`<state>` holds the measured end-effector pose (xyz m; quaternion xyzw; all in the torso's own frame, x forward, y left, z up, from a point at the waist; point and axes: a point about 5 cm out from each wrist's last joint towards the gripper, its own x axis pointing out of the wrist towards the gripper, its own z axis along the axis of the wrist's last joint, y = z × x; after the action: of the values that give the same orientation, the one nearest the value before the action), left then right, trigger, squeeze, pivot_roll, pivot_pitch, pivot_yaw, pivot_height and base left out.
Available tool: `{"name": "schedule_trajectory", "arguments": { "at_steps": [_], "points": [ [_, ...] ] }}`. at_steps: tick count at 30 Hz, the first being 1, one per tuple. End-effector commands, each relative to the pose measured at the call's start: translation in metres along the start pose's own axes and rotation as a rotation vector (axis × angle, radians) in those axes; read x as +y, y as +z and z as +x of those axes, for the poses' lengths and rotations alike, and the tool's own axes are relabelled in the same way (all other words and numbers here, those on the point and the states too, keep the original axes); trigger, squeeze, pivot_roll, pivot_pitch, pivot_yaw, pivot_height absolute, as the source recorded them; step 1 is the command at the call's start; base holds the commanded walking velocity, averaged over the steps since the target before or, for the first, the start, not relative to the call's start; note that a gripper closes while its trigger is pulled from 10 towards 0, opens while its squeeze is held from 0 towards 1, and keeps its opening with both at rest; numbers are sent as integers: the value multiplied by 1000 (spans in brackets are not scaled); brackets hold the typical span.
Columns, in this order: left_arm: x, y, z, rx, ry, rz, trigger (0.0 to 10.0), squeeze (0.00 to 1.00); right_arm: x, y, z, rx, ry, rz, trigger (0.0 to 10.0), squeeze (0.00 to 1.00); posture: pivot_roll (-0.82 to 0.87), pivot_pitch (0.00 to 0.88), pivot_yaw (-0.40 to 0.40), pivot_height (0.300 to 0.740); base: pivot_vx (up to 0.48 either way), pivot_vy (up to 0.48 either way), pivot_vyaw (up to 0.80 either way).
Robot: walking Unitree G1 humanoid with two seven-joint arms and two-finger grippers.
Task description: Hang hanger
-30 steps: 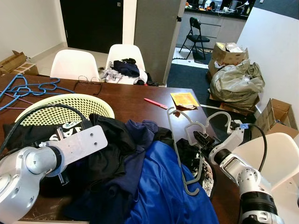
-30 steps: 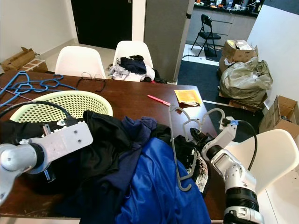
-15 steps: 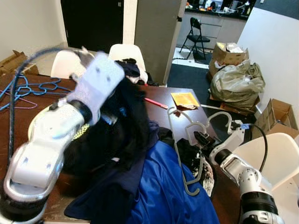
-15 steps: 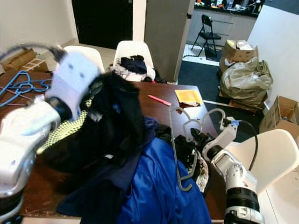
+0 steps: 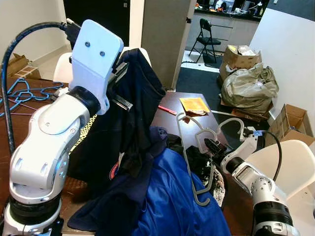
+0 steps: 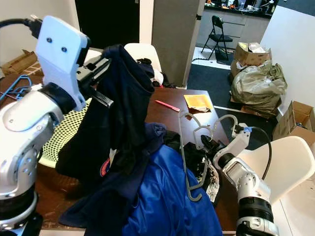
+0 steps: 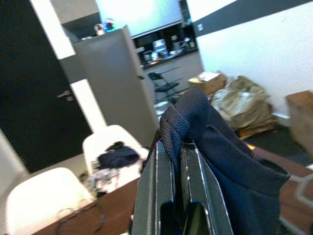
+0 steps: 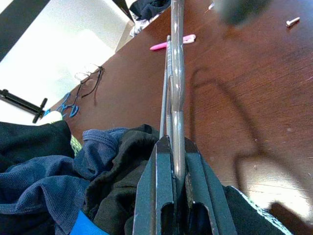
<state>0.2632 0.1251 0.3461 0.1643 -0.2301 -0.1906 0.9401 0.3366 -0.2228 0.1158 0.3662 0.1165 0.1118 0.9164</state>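
Left pincer (image 5: 119, 73) raised high on the left, clamped on a dark navy shirt (image 5: 130, 113) that hangs down over the desk (image 5: 170, 120). Right pincer (image 5: 209, 146) low on the right, closed on a grey hanger (image 5: 189, 162) tilted above the clothes pile (image 5: 167, 201). Blue hangers (image 5: 27, 93) far left, pink pen (image 5: 164, 109) and yellow packet (image 5: 194, 104) far side.

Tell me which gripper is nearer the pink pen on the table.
Right. The right gripper, shut on the grey hanger, sits low at the table's right edge, on the near side of the pink pen. The left gripper holds the dark shirt raised well above the table.
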Motion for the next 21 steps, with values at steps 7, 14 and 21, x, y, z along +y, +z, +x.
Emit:
{"name": "schedule_trajectory", "arguments": {
  "at_steps": [7, 14, 21],
  "points": [
    [-8, -2, 2, -6, -110, -66, 10000, 0, -6, 0, -2, 3, -26, 7, 10000, 0, 128, 0, -115, 740, -153, 0, 0],
    [-3, 7, 8, -56, -132, -56, 10000, 0, -5, 1, -2, -12, -25, 9, 10000, 0, 114, 0, -106, 740, -402, 0, 0],
    [20, 36, 13, -167, -119, -99, 10000, 0, -4, 3, -2, -40, 2, 22, 10000, 0, 110, 0, -96, 740, -413, 0, 0]
  ]
}}
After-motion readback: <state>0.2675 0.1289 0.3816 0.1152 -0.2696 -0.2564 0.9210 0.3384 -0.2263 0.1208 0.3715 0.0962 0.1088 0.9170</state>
